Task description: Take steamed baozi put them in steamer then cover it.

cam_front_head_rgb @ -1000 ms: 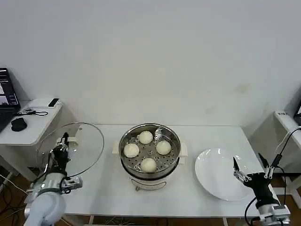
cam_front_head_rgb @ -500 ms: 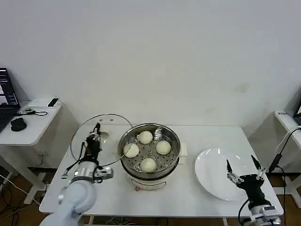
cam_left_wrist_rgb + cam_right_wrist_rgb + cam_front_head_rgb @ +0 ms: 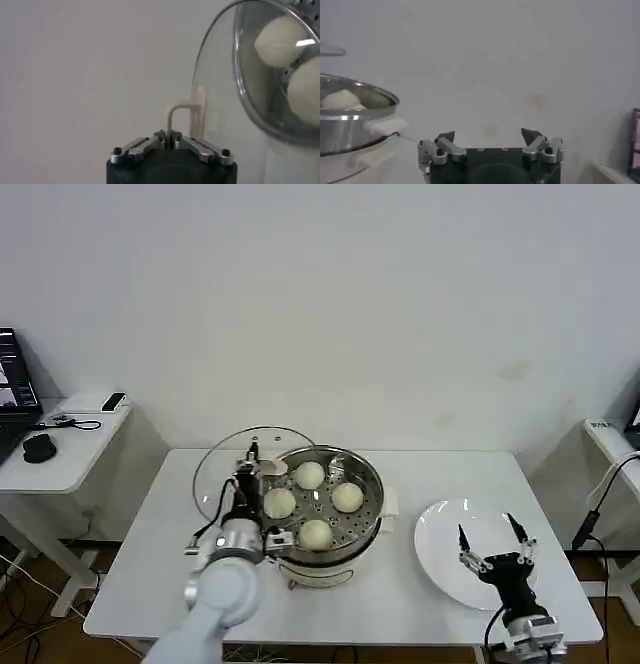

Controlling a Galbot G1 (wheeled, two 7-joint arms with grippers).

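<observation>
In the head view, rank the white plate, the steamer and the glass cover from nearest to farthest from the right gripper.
From the right gripper:
1. White plate, right under it, table's right side.
2. Steamer, table centre.
3. Cover, held by the left gripper over the steamer's left rim.

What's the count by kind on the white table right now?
Steamed baozi: 4, at and, all in the steamer
Steamer: 1
Cover: 1, held tilted by the left gripper at the steamer's left edge
White plate: 1, under the open right gripper
Total: 7
</observation>
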